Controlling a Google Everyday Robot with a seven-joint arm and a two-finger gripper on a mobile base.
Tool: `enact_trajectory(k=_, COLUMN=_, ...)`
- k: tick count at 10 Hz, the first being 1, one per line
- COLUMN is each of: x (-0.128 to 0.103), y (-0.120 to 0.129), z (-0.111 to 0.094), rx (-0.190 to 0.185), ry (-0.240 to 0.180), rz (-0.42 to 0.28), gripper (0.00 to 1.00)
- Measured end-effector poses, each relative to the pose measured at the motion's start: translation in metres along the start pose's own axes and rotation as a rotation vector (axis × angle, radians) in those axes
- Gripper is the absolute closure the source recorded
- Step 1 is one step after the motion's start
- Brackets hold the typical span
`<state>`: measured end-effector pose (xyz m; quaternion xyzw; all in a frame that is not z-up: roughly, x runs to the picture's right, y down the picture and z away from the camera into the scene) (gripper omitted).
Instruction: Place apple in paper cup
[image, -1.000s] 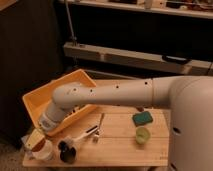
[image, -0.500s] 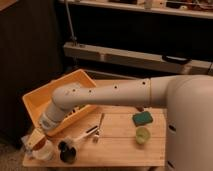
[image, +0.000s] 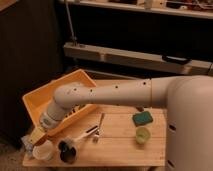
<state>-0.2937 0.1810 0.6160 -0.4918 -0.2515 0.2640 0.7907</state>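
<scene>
The gripper (image: 36, 140) hangs over the cup (image: 43, 150) at the table's (image: 117, 140) front left corner; I cannot tell the claw's state.

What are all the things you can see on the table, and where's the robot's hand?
paper cup: one, white, front left corner of the table.
apple: not visible anywhere.
black cup-like thing: one, dark, just right of the paper cup.
bin: one, orange, back left, partly under the arm.
utensils: two or so, silvery, middle of the table.
sponge: one, green, right side.
green cup: one, pale green, in front of the sponge.
table: one, light wood.
gripper: one, pale, directly above the paper cup at the arm's far left end.
</scene>
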Motion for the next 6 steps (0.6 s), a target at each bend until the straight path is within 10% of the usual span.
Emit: enact_trajectory(k=6, x=0.0003, y=-0.0018, z=-0.0044, rx=-0.026, ry=-0.015, rz=0.011, gripper=0.2)
